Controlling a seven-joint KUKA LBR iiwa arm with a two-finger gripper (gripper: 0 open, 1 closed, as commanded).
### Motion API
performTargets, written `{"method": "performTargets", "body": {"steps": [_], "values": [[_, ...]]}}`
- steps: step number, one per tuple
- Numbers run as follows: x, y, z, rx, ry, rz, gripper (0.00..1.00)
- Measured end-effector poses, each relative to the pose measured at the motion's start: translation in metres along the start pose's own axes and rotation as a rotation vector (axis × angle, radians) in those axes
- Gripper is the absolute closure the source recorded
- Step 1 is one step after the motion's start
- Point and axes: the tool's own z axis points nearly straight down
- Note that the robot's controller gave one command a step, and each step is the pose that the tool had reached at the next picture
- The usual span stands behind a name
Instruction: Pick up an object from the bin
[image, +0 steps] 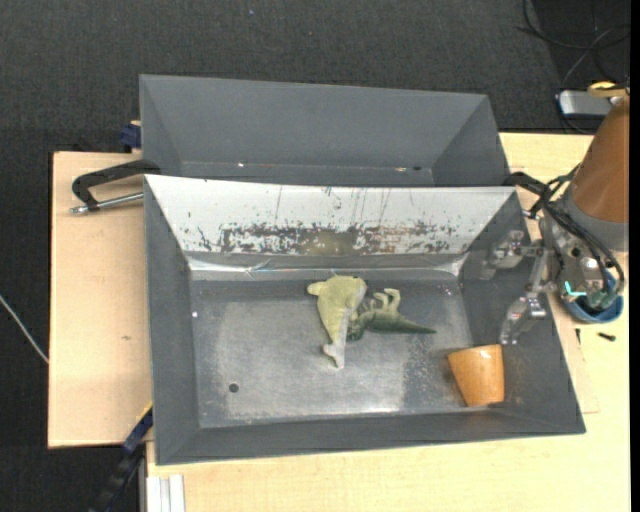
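My gripper (510, 290) hangs over the right side of the bin, by the sloping right wall. Its two metal fingers stand apart, open, with nothing between them. Just below and left of it an orange cup (477, 373) lies tipped on the floor in the front right corner. Near the middle of the bin, at the back, lies a pale yellow-green floppy toy (337, 304). A small dark green dinosaur-like figure (387, 317) rests against that toy's right side.
The arm, with its orange cover and cables, comes in over the bin's right rim. Bare floor stretches across the left half of the bin and along the front. A small dark spot (233, 388) marks the floor at front left.
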Motion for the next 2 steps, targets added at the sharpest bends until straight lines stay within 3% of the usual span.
{"method": "performTargets", "body": {"steps": [1,2], "values": [[-0.0018,0.0008,-0.0043,0.002,-0.008,-0.002,1.00],[-0.0018,0.0009,-0.0043,0.002,-0.008,-0.002,0.00]]}}
